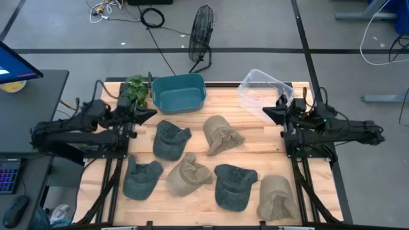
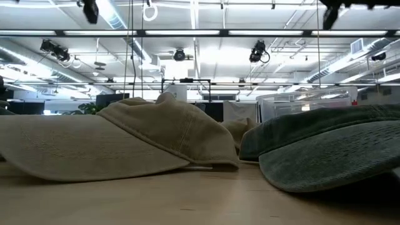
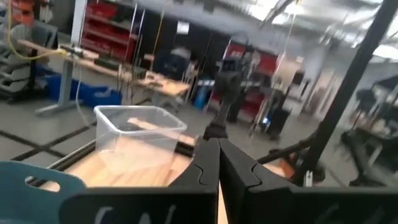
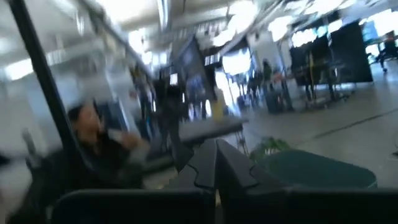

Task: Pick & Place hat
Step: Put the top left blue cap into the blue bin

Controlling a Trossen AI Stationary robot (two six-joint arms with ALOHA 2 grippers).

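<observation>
Several caps lie on the wooden table in the high view: dark green ones (image 1: 170,140), (image 1: 142,179), (image 1: 234,185) and tan ones (image 1: 220,134), (image 1: 188,175), (image 1: 277,197). In the low view a tan cap (image 2: 125,144) and a green cap (image 2: 325,153) rest on their brims. My left gripper (image 1: 152,113) (image 3: 217,155) hovers shut at the table's left side, near the teal bin. My right gripper (image 1: 267,113) (image 4: 216,158) hovers shut at the right side, near the clear tub. Neither touches a cap.
A teal bin (image 1: 179,92) and a clear plastic tub (image 1: 265,89) stand along the far edge, with a small green plant (image 1: 135,89) at the far left corner. A fan (image 1: 202,32) and cables lie on the floor beyond. Bare wood shows between the grippers.
</observation>
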